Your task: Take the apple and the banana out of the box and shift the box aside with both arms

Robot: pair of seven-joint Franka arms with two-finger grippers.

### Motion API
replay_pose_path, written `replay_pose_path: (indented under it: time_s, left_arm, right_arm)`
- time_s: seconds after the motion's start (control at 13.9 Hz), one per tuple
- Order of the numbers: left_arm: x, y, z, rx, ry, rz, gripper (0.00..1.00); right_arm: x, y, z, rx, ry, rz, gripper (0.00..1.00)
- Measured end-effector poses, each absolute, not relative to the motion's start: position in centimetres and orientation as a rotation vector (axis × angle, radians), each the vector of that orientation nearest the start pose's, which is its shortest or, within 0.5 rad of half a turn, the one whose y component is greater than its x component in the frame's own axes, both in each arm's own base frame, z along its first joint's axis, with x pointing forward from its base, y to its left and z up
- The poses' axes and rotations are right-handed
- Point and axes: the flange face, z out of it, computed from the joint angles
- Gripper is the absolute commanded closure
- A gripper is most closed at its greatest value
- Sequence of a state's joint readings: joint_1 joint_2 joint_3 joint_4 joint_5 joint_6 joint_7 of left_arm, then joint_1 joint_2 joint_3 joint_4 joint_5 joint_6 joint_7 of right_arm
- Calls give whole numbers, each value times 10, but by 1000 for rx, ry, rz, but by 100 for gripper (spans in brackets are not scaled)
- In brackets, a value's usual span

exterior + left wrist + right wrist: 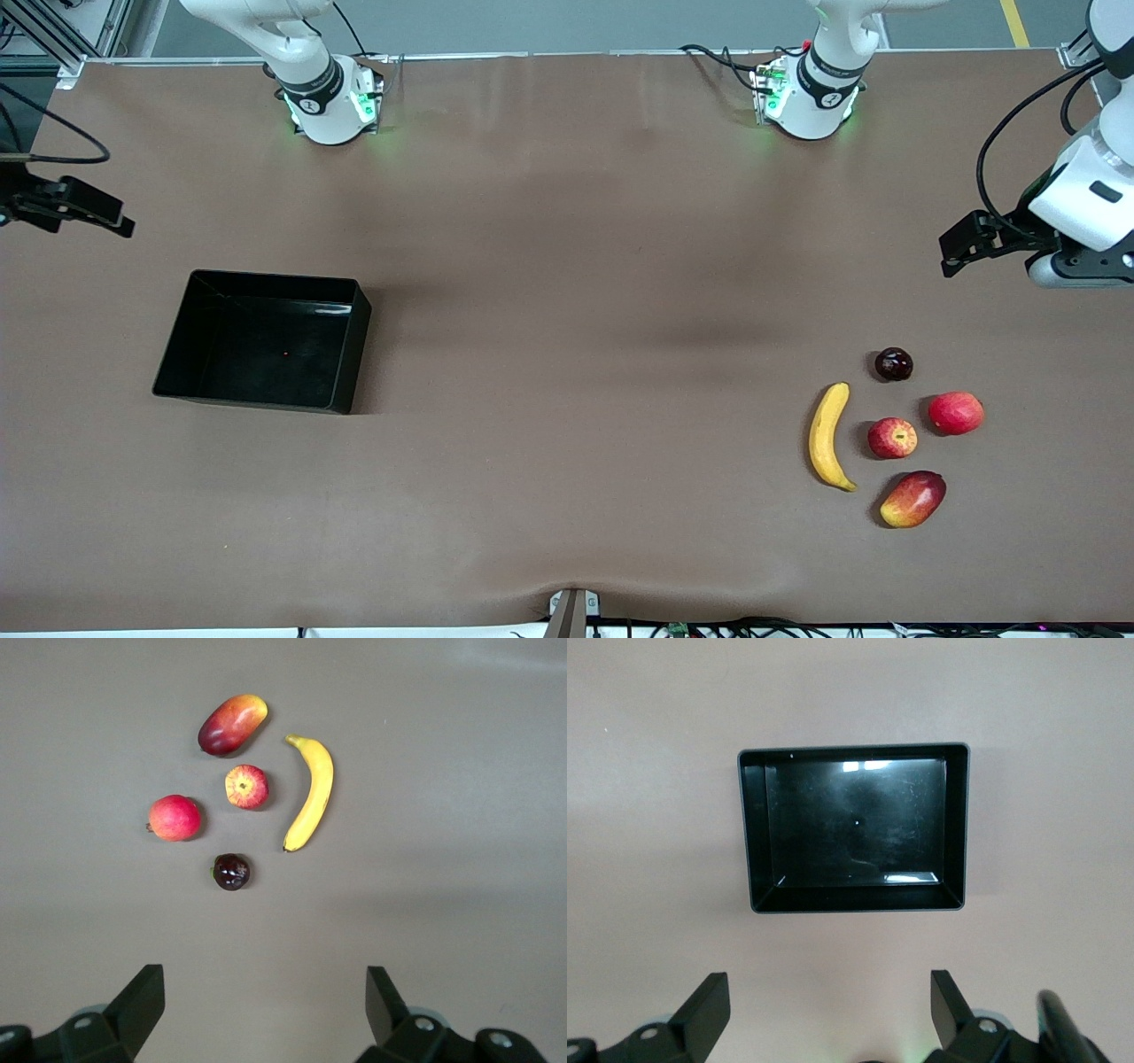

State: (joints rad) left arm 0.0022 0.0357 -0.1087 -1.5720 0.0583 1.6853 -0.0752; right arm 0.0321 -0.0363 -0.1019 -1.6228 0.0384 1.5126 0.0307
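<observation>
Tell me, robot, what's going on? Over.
Both claws open, left and right, up over bare table. Box empty. Apple and banana already out. Nothing blocking.

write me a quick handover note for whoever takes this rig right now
Left gripper: open, holding nothing, up over the table's edge at the left arm's end, above the fruit.
Right gripper: open, holding nothing, up at the right arm's end, looking down on the box.
Box: empty, on the table toward the right arm's end.
Banana and apple: side by side on the table toward the left arm's end, among a mango, a pinkish-red fruit and a dark plum.
Done: both fruits are out of the box.
Left: possibly nothing; check whether the box already sits where it should.
</observation>
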Motion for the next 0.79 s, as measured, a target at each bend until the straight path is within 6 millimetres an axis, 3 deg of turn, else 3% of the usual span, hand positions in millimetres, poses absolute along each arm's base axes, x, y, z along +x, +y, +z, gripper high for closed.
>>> replay_pose_path:
  time_s: [0.79]
  left_arm:
    - [575, -55, 612, -3092, 55, -112, 0]
  right_arm:
    - [533, -27, 621, -3104, 58, 51, 0]
